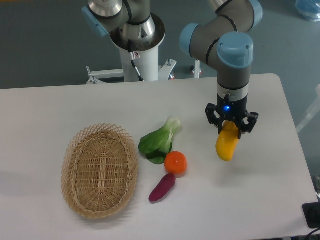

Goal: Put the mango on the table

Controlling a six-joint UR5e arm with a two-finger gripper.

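The mango [226, 144] is a smooth yellow-orange oval fruit. It hangs tilted from my gripper [231, 127], which is shut on its upper end. It is over the right of the white table [260, 200], with its lower end clear above the tabletop. The arm comes down from above at the back right.
An oval wicker basket [99, 170] lies at the left front. A green leafy vegetable [159, 140], a round orange-red fruit [175, 163] and a purple sweet potato [162, 188] lie in the middle, left of the mango. The table's right edge is near.
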